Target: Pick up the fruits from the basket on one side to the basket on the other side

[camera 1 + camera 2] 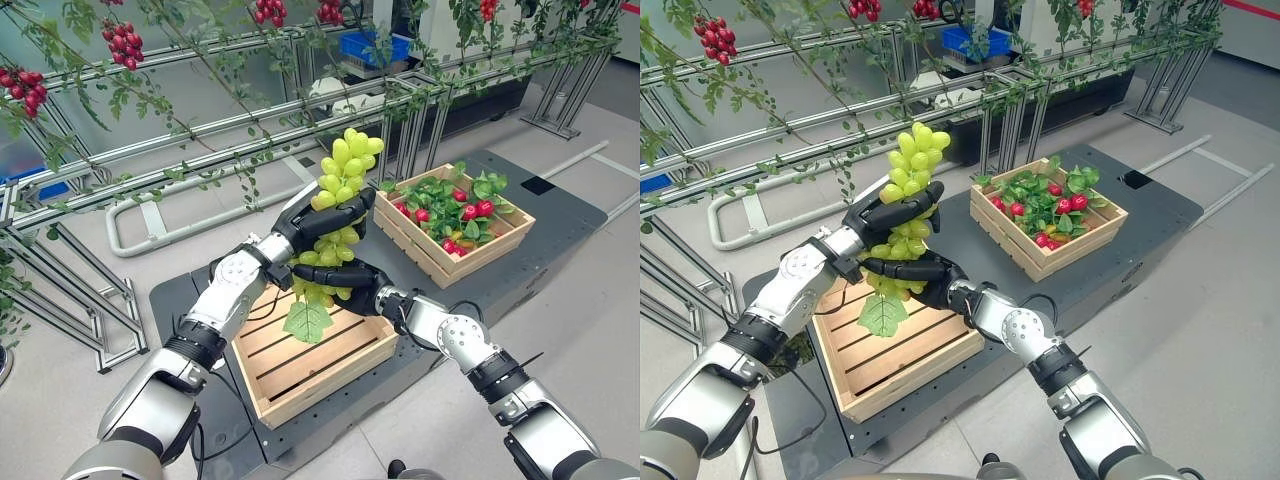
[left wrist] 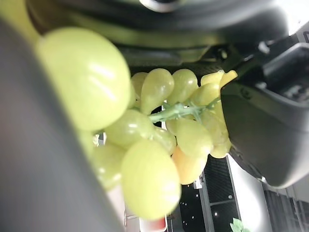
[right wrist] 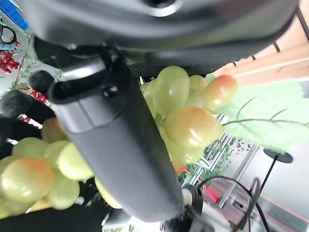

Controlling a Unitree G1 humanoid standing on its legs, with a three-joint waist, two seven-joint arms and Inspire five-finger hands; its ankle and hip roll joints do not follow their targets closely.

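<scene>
A bunch of green grapes point(image 1: 346, 168) with a leaf point(image 1: 307, 322) hangs in the air above the near wooden crate point(image 1: 318, 372), which has nothing inside. My left hand point(image 1: 312, 222) is curled round the middle of the bunch. Just below it, my right hand point(image 1: 348, 280) wraps the lower grapes. In the left wrist view the grapes point(image 2: 154, 145) press against my fingers. The right wrist view has them point(image 3: 188, 121) beside my thumb point(image 3: 120, 145). A second crate point(image 1: 500, 240) at the far right holds red fruits point(image 1: 470, 212) and green leaves.
Both crates rest on a dark platform point(image 1: 560, 225). Behind them runs an aluminium frame point(image 1: 200, 150) draped with vines and red berry clusters point(image 1: 124, 44). A blue bin point(image 1: 372, 46) stands further back. Grey floor lies around the platform.
</scene>
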